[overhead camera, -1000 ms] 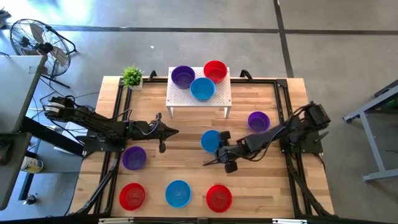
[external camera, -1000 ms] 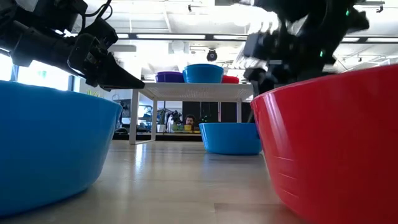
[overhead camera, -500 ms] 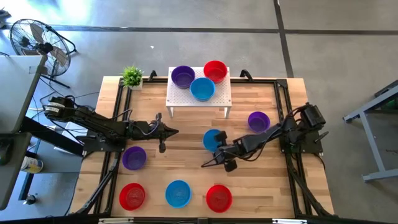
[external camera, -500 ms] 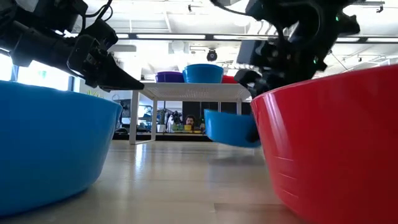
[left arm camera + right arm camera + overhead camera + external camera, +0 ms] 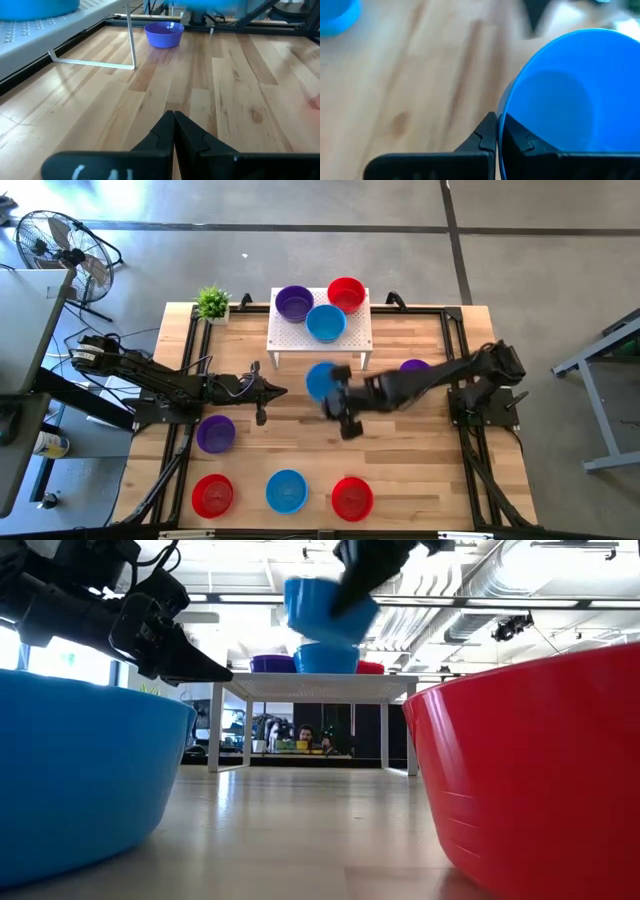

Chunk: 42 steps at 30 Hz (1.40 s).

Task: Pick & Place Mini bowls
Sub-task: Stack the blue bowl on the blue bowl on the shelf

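The blue bowl (image 5: 320, 380) held by the right gripper (image 5: 338, 392) is a small, round, smooth plastic one in solid blue, lifted clear of the wooden surface (image 5: 300, 445); the jaws are clamped on its rim, one finger inside the wall and one outside, as the right wrist view shows (image 5: 570, 95). In the low view it hangs high (image 5: 328, 606), just above the level of the bowls on the white perforated stand (image 5: 320, 330), and in the high view it sits just in front of that stand's near edge. The stand carries a purple bowl (image 5: 294, 302), a second blue bowl (image 5: 325, 323) and a red bowl (image 5: 346, 293), close together, so little bare top is left there. On the surface, a purple bowl by the right arm (image 5: 413, 367) is partly hidden by that arm, another purple bowl (image 5: 215, 434) lies near the left edge, and a red (image 5: 212, 495), blue (image 5: 287, 491) and red bowl (image 5: 352, 498) line the near edge; the middle of the surface is bare wood. The right arm reaches far across toward the centre, its gripper raised high and angled down. The left gripper (image 5: 280, 391) hovers mid-surface, jaws together and holding nothing, pointing toward the carried bowl.
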Tool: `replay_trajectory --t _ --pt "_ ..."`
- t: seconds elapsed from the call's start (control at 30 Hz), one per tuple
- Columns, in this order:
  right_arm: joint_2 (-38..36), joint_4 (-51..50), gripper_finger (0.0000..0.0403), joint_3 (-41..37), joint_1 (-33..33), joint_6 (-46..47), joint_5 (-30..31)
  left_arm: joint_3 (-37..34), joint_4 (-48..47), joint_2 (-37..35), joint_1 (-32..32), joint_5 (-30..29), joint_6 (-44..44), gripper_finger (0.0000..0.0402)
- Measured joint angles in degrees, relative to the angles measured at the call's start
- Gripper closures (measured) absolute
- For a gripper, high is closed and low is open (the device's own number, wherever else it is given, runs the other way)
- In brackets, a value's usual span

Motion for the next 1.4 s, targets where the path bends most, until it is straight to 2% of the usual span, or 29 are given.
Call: replay_trajectory --t 0.23,0.4,0.5,0.8,1.2,1.4 --pt "1.9 -10.7 0.0402 15.8 -12.4 0.2 0.2 0.0 0.1 0.0 0.0 0.2 0.2 0.0401" --pt "6.5 -15.2 0.0402 23.0 -20.1 -0.9 -6.6 0.0 0.0 0.0 0.0 0.2 0.2 0.0401" --pt "8.9 -18.5 0.0402 26.0 -23.1 -1.7 -8.7 0.0 0.0 0.0 0.0 0.2 0.2 0.0401" --pt "10.3 -18.4 0.0399 25.9 -26.5 -1.8 -12.1 0.0 -0.1 0.0 0.0 0.2 0.2 0.0401" --pt "10.4 -17.6 0.0351 25.5 -26.5 -2.3 -13.0 0.0 -0.1 0.0 0.0 0.1 0.2 0.0401" --pt "10.3 -16.2 0.0309 25.5 -26.5 -2.7 -13.0 0.0 -0.1 0.0 0.0 0.1 0.2 0.0401"
